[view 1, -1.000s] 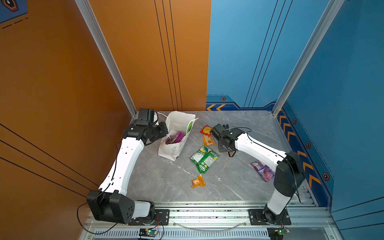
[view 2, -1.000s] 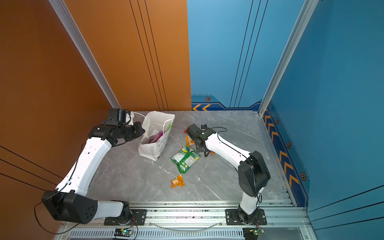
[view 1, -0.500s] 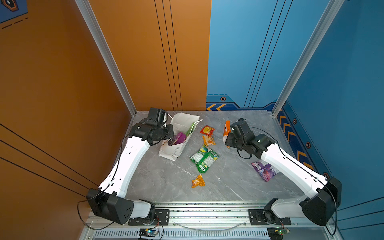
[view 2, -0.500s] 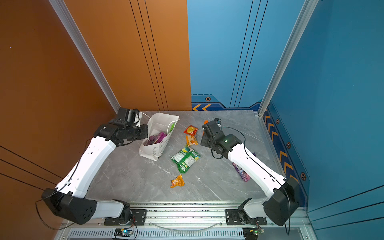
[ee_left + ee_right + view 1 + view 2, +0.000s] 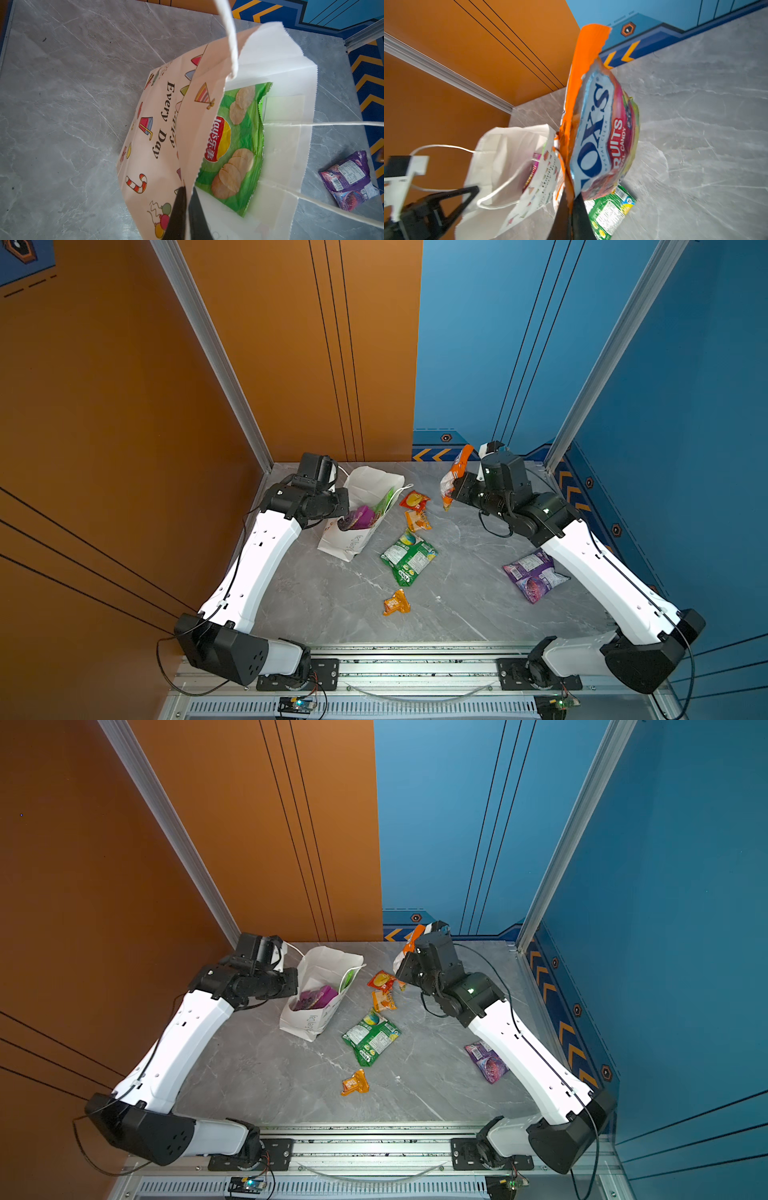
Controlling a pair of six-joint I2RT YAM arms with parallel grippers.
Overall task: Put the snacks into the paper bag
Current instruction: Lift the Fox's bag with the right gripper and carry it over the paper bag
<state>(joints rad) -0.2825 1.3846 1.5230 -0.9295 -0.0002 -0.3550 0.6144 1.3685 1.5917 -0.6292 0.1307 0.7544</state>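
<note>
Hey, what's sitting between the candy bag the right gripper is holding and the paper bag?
In both top views, a small red packet and a small orange packet lie on the table there.

Loose snacks [image 5: 409, 558] right of paper bag [image 5: 374, 485]; chips packet [image 5: 234, 145] inside bag.

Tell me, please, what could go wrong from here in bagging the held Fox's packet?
The right gripper pinches only an edge of the Fox's bag, so it could slip free. The left gripper holds the leaning paper bag by one rim; a knock could tip it. The Lay's chips fill part of the mouth, so the Fox's bag may snag.
</note>
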